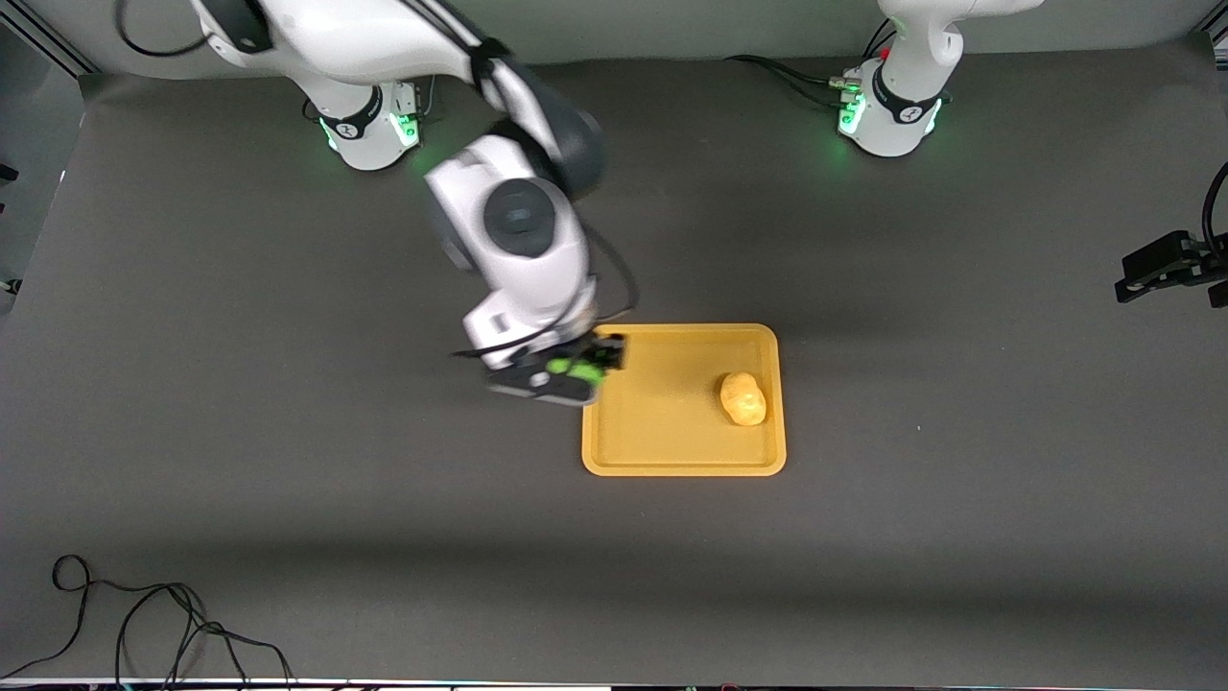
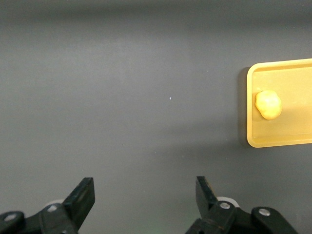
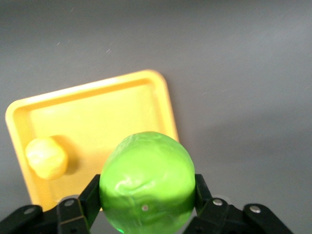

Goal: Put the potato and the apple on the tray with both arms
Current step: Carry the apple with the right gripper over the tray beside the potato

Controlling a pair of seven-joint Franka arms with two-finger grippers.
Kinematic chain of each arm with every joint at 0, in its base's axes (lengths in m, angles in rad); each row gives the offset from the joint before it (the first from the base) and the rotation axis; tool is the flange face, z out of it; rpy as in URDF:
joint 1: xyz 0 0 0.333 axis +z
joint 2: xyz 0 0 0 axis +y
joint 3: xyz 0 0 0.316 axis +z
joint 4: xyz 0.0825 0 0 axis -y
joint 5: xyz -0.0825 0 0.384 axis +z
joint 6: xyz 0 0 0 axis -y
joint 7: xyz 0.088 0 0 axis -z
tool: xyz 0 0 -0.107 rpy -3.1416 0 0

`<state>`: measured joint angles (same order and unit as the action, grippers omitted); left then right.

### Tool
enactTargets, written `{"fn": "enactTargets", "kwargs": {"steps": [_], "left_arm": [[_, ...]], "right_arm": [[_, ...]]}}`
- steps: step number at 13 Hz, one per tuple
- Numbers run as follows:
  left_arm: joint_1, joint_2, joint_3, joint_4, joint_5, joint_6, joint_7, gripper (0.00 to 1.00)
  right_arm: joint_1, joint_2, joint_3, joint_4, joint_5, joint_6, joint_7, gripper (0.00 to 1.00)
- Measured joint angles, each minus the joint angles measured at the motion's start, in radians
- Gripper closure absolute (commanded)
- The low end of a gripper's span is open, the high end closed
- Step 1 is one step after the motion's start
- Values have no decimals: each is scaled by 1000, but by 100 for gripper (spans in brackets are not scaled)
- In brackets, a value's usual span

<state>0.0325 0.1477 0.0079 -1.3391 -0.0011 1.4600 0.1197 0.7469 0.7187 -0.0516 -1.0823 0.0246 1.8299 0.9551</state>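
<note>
The yellow-orange tray (image 1: 662, 437) lies mid-table. The lumpy potato (image 1: 743, 398) rests on it, close to the rim at the left arm's end. My right gripper (image 1: 576, 372) hangs over the tray's rim at the right arm's end, shut on the green apple (image 1: 574, 367). In the right wrist view the apple (image 3: 146, 178) fills the right gripper (image 3: 146, 190), with the tray (image 3: 97, 109) and potato (image 3: 46, 157) below. In the left wrist view my left gripper (image 2: 145, 187) stands open and empty, high over bare table beside the tray (image 2: 253, 141) and potato (image 2: 268, 104).
Dark mat covers the table. Loose black cables (image 1: 144, 624) lie at the front corner toward the right arm's end. My black left gripper juts in at the edge on the left arm's end. The arm bases (image 1: 369, 125) (image 1: 892, 110) stand along the back.
</note>
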Motion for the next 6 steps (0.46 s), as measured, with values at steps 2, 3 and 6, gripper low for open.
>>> {"fn": "enactTargets", "kwargs": {"steps": [2, 3, 6], "left_arm": [[0, 0, 0, 0, 0, 0, 0, 7], [0, 0, 0, 0, 0, 0, 0, 7], [0, 0, 0, 0, 1, 0, 0, 7]], "right_arm": [[48, 90, -2, 76, 0, 18, 31, 50], [60, 133, -2, 95, 0, 50, 32, 50], [88, 255, -2, 112, -1, 174, 32, 50]]}}
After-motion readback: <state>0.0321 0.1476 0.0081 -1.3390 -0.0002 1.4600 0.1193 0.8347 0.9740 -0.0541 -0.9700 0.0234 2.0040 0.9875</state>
